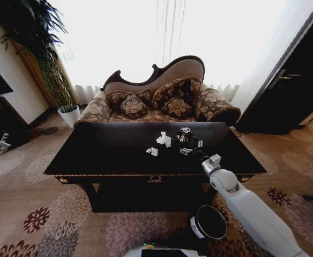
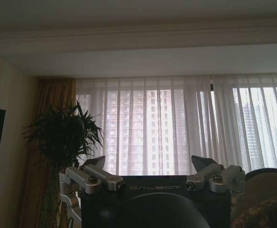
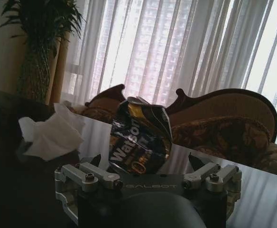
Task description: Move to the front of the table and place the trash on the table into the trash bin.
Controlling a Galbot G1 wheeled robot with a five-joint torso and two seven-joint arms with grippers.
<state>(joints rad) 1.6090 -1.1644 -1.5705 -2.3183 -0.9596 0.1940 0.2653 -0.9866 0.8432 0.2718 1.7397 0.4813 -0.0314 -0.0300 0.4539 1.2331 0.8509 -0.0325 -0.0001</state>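
The right tool (image 3: 145,168) stood wide open, its two fingers spread to either side of a crushed black-and-white can (image 3: 139,137) and gripping nothing; whether a fingertip touched the can could not be told. In the head view the right arm rose from the lower right of the frame to the right tool (image 1: 191,151) just right of centre, over the dark desk (image 1: 92,155), with the can (image 1: 184,135) just beyond it.

The right wrist view showed the can's crumpled side with white lettering, and one white tissue lump (image 3: 50,130) at the left of the frame lying on the glossy desk top (image 3: 266,199). The head view showed instead two tissue lumps, a larger one (image 1: 164,140) and a smaller one (image 1: 153,151), near the middle of the desk and left of the can, and the black trash bin (image 1: 209,223) on the carpet at the lower centre-right, in front of the desk.

The left tool (image 2: 150,171) was released too, fingers apart and empty, facing the curtained window and a tall plant (image 2: 65,137).
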